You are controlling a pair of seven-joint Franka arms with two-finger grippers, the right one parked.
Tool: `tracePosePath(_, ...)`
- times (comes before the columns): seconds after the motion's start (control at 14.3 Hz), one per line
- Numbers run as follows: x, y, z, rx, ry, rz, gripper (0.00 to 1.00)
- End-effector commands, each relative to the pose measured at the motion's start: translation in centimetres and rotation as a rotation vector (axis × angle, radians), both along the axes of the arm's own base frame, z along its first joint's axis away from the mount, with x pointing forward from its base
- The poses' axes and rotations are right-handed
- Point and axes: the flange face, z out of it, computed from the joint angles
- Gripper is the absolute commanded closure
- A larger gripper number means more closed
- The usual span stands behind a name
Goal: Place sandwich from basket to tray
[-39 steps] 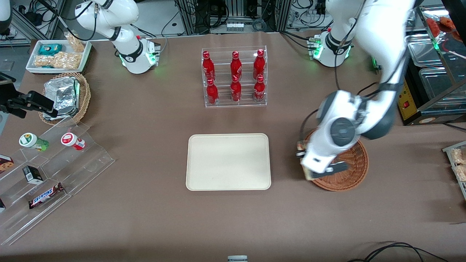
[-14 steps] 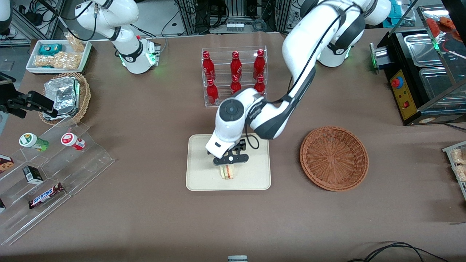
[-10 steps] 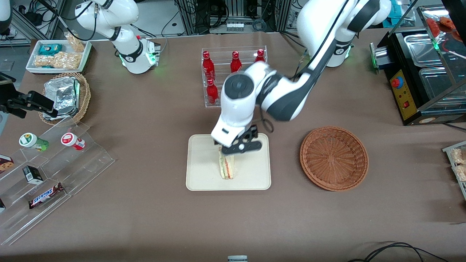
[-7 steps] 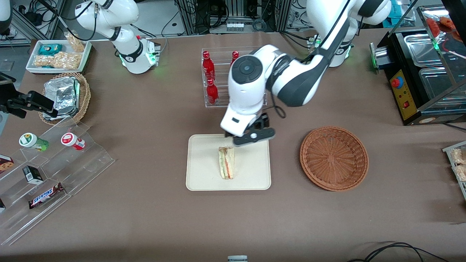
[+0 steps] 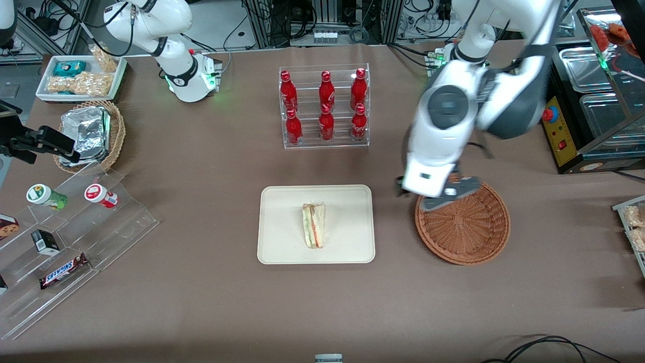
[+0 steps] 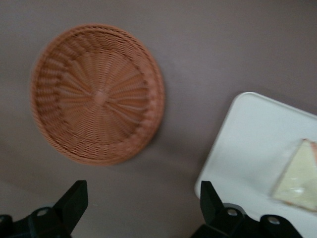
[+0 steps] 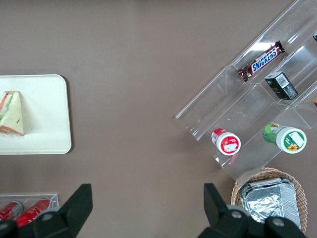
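Note:
The sandwich (image 5: 314, 225) stands on its edge in the middle of the cream tray (image 5: 282, 222), with nothing touching it. My gripper (image 5: 432, 197) hangs in the air over the table between the tray and the brown wicker basket (image 5: 468, 232), above the basket's rim. The left wrist view shows the gripper (image 6: 141, 203) open with only bare table between its fingers. That view also has the basket (image 6: 96, 94) with nothing in it, a corner of the tray (image 6: 247, 144) and the sandwich (image 6: 297, 176). The right wrist view shows the sandwich (image 7: 12, 114) on the tray (image 7: 47, 114).
A clear rack of red bottles (image 5: 325, 106) stands farther from the front camera than the tray. Toward the parked arm's end are a stepped acrylic shelf with snacks (image 5: 75, 227), a tan basket of foil packets (image 5: 90, 133) and a white snack tray (image 5: 80, 75).
The gripper carried the sandwich from the basket to the tray, let it go there, then rose and swung back toward the basket, open.

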Motion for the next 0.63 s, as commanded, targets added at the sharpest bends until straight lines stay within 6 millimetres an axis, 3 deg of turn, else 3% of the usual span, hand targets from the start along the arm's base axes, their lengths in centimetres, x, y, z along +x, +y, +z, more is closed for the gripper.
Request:
tracePosePath(0.0, -1.9, 6.7, 2.9, -0.012, 0.085, -0.078, 0.0)
tracePosePath(0.21, -2.4, 14.2, 6.1, -0.066, 0.158, -0.153, 0.0)
tracePosePath(0.56, -3.6, 20.1, 11.1, -0.09, 0.18, -0.183, 0.0)
